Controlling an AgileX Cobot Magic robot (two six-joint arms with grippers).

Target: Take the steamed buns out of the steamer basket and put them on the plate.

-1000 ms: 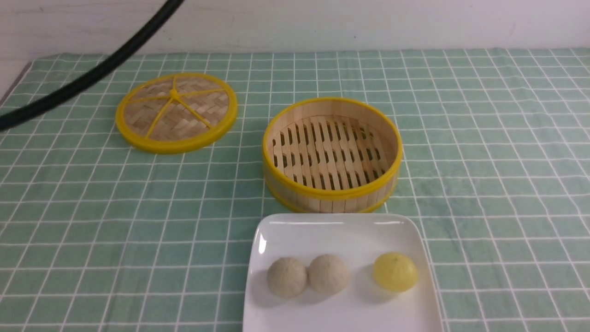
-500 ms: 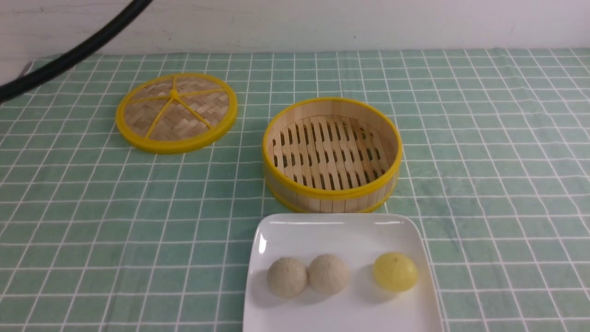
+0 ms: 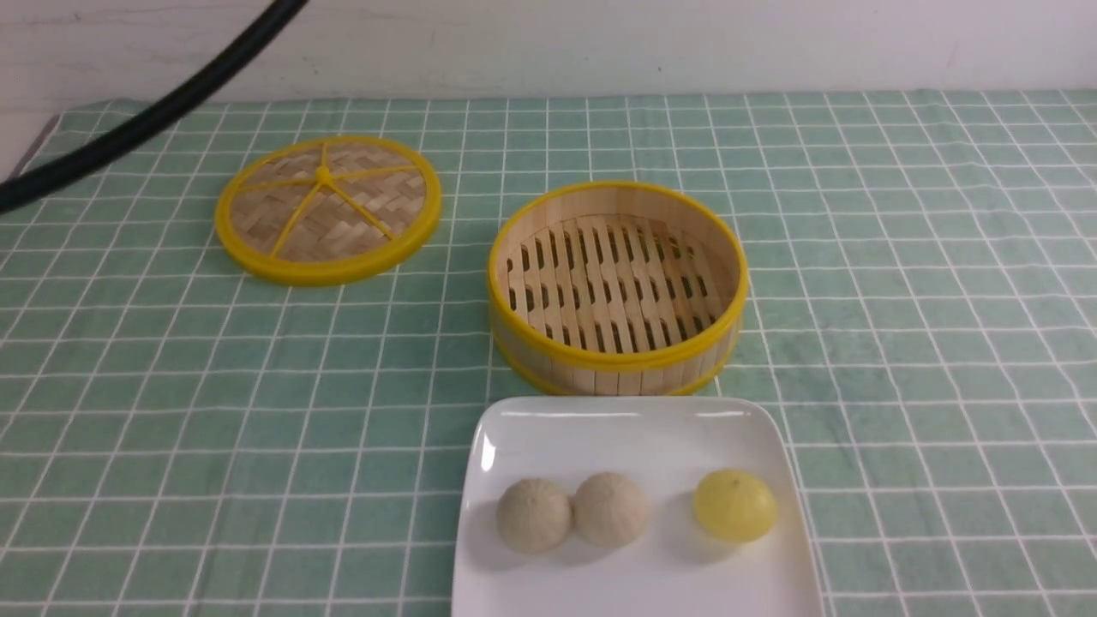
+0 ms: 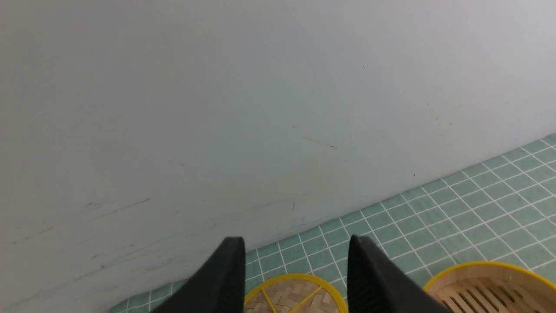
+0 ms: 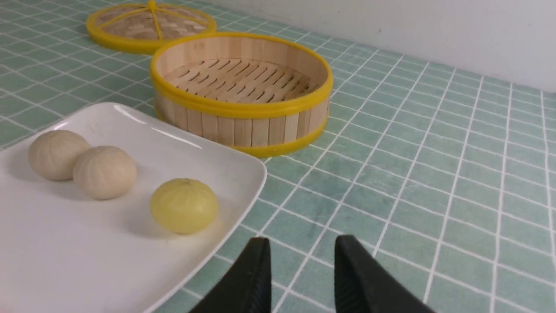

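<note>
On the left, our left gripper point(image 4: 296, 240) is spread and empty, and the woven lid point(image 3: 327, 208) lies on the checked surface point(image 3: 900, 300). The steamer basket point(image 3: 617, 364) stands at centre. Just in front of it, the plate point(image 3: 634, 428) carries two touching beige buns point(image 3: 533, 514) and, a little apart, the yellow bun point(image 3: 734, 505). Our right gripper point(image 5: 302, 240), jaws parted, holds nothing beside the plate.

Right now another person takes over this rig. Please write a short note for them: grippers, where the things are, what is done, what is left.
Left gripper: open, empty, pointing toward the wall.
Right gripper: jaws apart, empty, over the cloth beside the plate.
On the plate: beige bun, second beige bun, yellow bun.
Basket: empty, behind the plate; lid on the cloth to its left.
Done: no buns moved yet.
Left: all three buns.
</note>
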